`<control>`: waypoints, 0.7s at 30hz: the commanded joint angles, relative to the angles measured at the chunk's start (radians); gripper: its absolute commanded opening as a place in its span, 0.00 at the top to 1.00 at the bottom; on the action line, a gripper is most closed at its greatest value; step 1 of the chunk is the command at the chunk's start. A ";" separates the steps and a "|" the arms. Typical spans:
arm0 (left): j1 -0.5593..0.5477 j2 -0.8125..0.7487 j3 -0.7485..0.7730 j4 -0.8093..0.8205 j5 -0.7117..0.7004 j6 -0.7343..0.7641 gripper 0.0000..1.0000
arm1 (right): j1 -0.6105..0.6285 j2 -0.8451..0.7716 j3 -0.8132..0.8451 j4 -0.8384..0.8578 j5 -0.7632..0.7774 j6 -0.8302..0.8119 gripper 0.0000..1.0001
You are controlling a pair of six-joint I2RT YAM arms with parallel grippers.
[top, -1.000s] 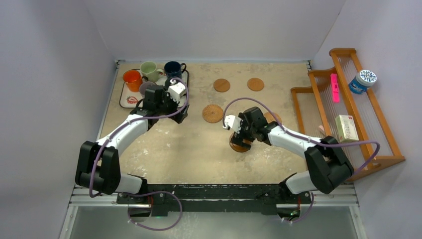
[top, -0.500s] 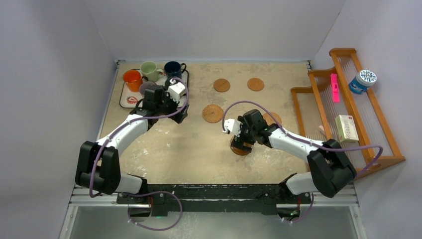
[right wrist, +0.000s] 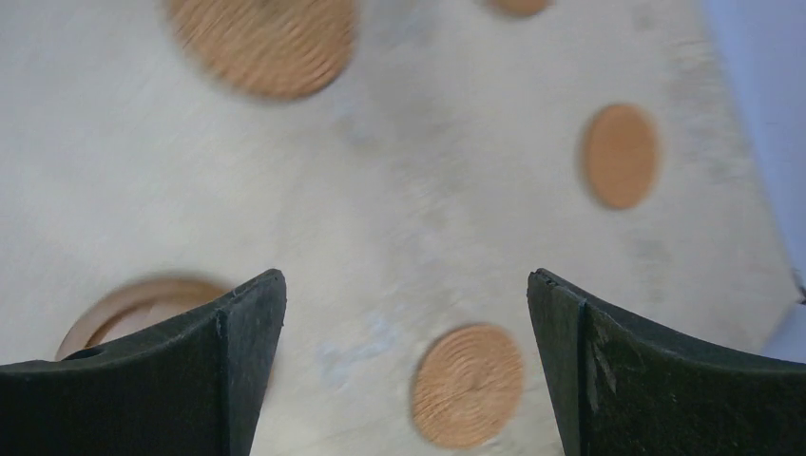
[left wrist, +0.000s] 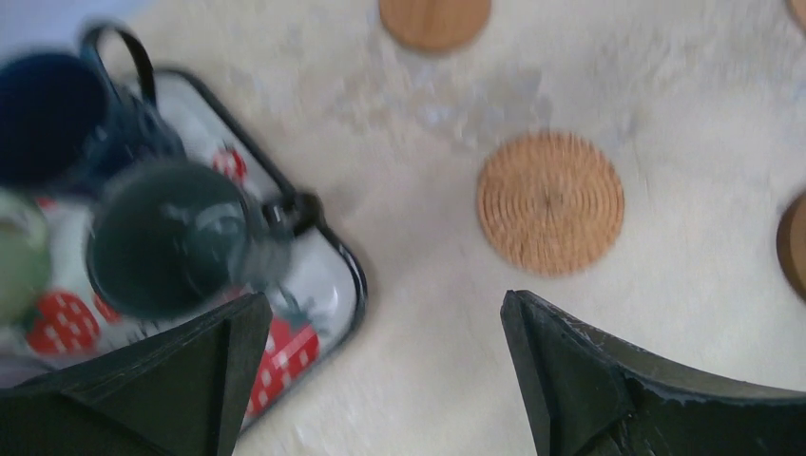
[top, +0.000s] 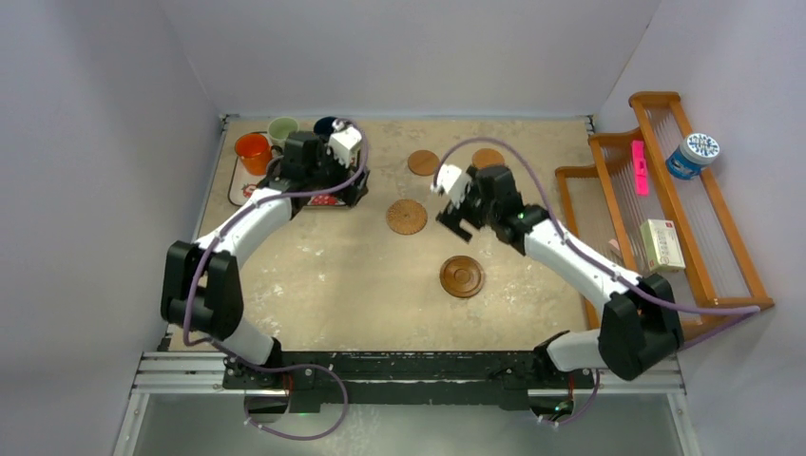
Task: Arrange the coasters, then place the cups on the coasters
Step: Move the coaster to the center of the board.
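Note:
Four coasters show from above: a dark ringed coaster (top: pixel 462 276) at front centre, a woven coaster (top: pixel 407 217), and two plain tan coasters (top: pixel 424 162) (top: pixel 488 158) further back. My right gripper (top: pixel 454 226) (right wrist: pixel 407 285) hovers open and empty behind the ringed coaster (right wrist: pixel 143 304), with another woven coaster (right wrist: pixel 468 385) below its fingers. The cups stand on the strawberry tray (top: pixel 243 190): orange (top: pixel 253 149), pale green (top: pixel 282 128), navy (left wrist: pixel 47 114) and dark green (left wrist: pixel 171 237). My left gripper (top: pixel 350 195) (left wrist: pixel 380 313) is open and empty at the tray's right corner (left wrist: pixel 333 285), beside the dark green cup.
A wooden rack (top: pixel 665 209) stands along the right edge, holding a blue-and-white jar (top: pixel 692 155), a pink item (top: pixel 640 166) and a small box (top: pixel 662 244). Grey walls close in the left, back and right sides.
My right gripper has risen off the dark ringed coaster and swung toward the back, leaving it flat on the table. My left gripper has moved back along the tray's right edge.

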 commanded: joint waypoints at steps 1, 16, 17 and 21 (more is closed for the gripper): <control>-0.067 0.125 0.249 0.005 -0.021 -0.012 0.00 | -0.091 0.130 0.220 0.099 0.137 0.178 0.01; -0.209 0.901 1.185 -0.301 -0.252 -0.120 0.00 | -0.302 0.204 0.279 0.154 0.146 0.336 0.01; -0.209 0.928 1.218 -0.301 -0.269 -0.124 0.00 | -0.305 0.185 0.259 0.159 0.143 0.333 0.01; -0.209 0.987 1.249 -0.249 -0.328 -0.130 0.04 | -0.320 0.127 0.206 0.160 0.140 0.326 0.01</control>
